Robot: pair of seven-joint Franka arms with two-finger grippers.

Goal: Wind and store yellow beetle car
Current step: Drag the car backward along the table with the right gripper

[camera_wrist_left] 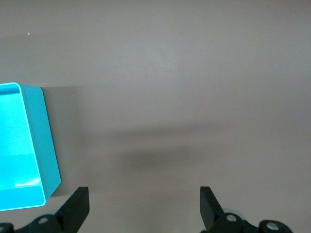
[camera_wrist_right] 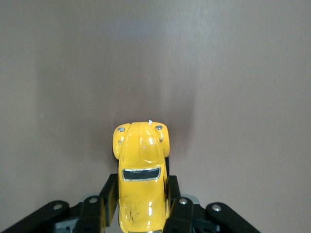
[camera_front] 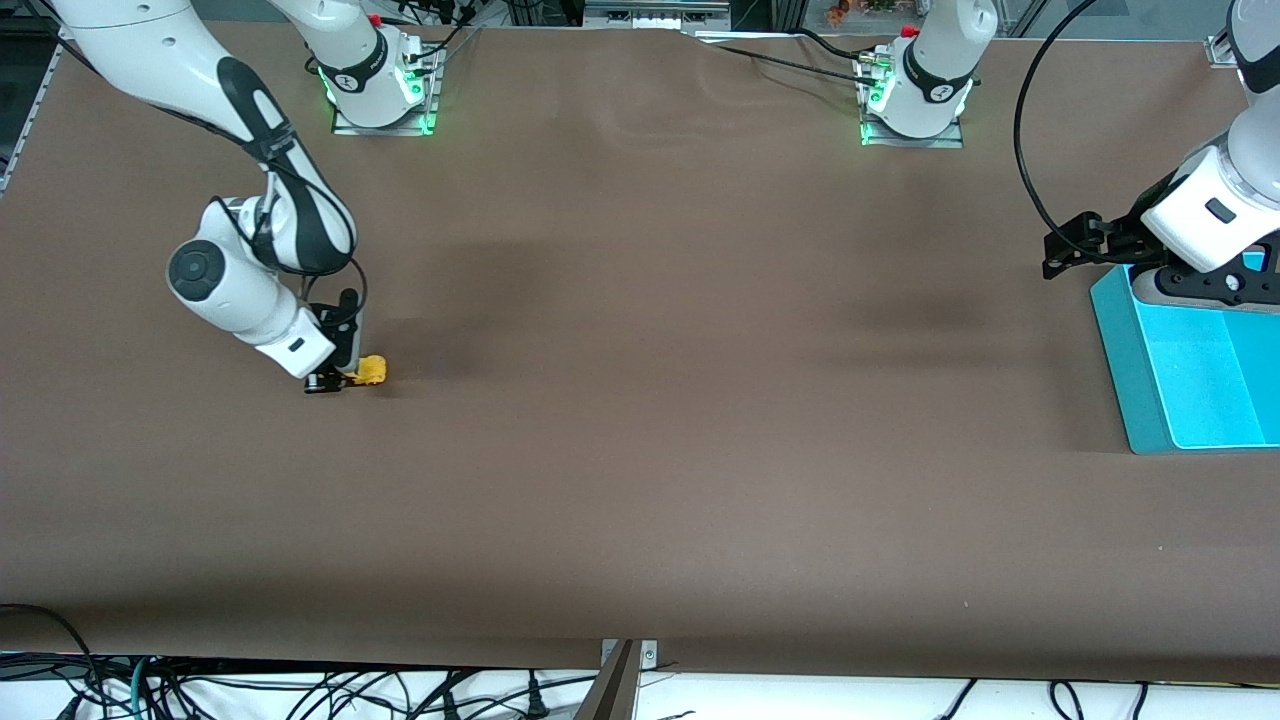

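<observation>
right gripper [camera_front: 345, 378]: fingers clamped on the tiny glossy yellow beetle toy car [camera_front: 371, 371], low at the brown table [camera_front: 640, 400], right arm's end, 9 o'clock of centre
left gripper [camera_wrist_left: 143, 208]: spread wide, empty, waiting over table edge of shallow turquoise plastic bin [camera_front: 1150, 385], 3 o'clock

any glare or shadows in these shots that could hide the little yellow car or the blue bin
Front view: soft arm shadows on the table, none over the car in the right pincer. Right wrist view: small highlights on the car's roof, windows readable. Left wrist view: bright sheen inside the bin, a faint shadow ahead of the open left pincer.
</observation>
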